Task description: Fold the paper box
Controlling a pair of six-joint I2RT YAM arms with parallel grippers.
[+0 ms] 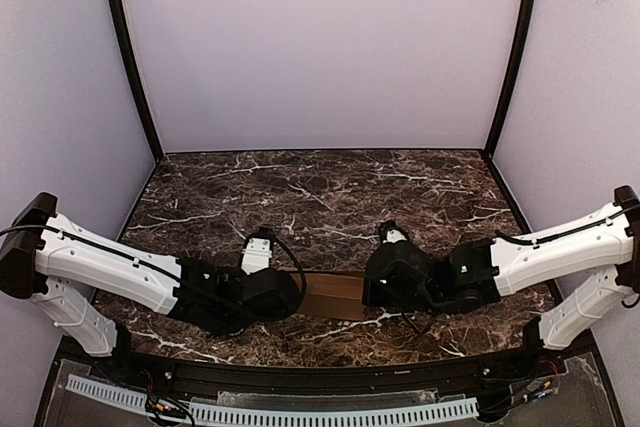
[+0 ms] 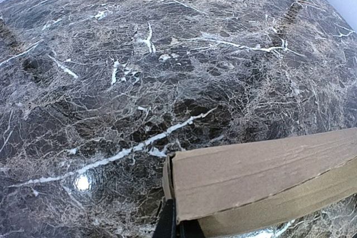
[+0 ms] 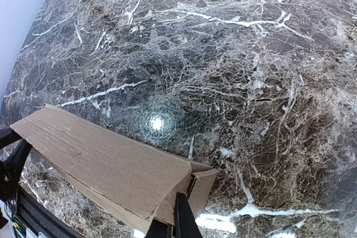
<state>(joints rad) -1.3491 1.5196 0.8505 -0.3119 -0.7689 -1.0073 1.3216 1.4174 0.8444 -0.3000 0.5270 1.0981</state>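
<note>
Pulling unevenly is the risk over the marble table (image 1: 320, 187): the paper box (image 1: 335, 295), a partly folded brown cardboard piece spanning the gap between the arms close to the near edge, is pinned only at its ends, so it may buckle, tear or slip free. The left gripper (image 2: 177, 227) pinches its left end tight, and the right gripper (image 3: 173, 224) pinches its right corner.

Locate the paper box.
Top view: the paper box lies front-centre on the table, gripped between the left end effector and the right end effector.
</note>
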